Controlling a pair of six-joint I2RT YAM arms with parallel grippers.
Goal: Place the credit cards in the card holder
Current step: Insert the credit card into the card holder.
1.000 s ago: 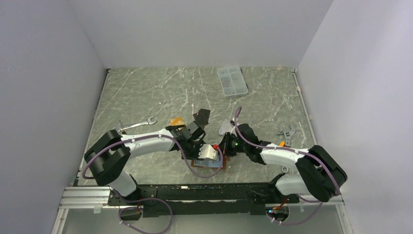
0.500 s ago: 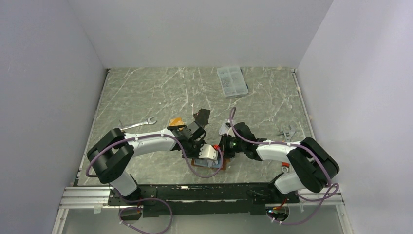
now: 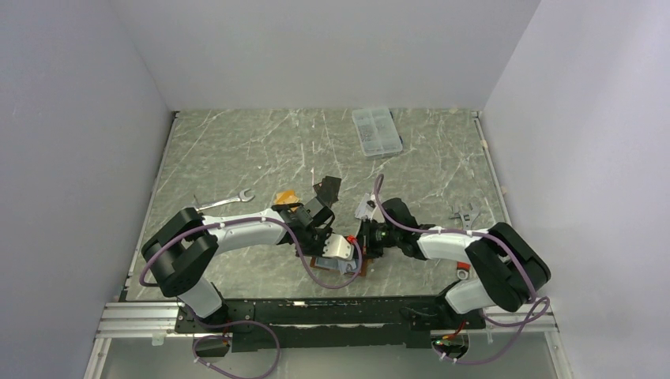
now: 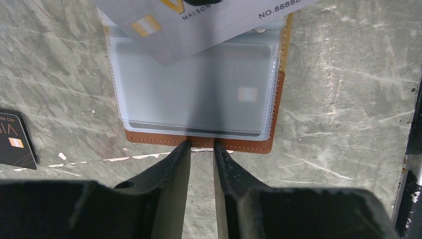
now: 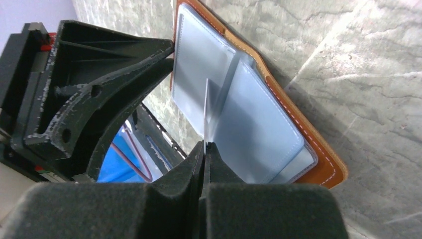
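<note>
The card holder lies open on the table, brown leather with pale blue-grey pockets; it also shows in the top view. My left gripper is narrowly open, its tips resting at the holder's near brown edge. My right gripper is shut on the silver-grey card, held edge-on over the pockets. That card covers the holder's far side in the left wrist view. The black card and the orange-tan card lie on the table behind the left gripper.
A clear compartment box sits at the back. One wrench lies left and another right. The black card lies behind the holder. The two grippers are close together over the holder.
My right arm has drawn in toward the holder with the silver-grey card. The left gripper has stayed at the holder's edge.
</note>
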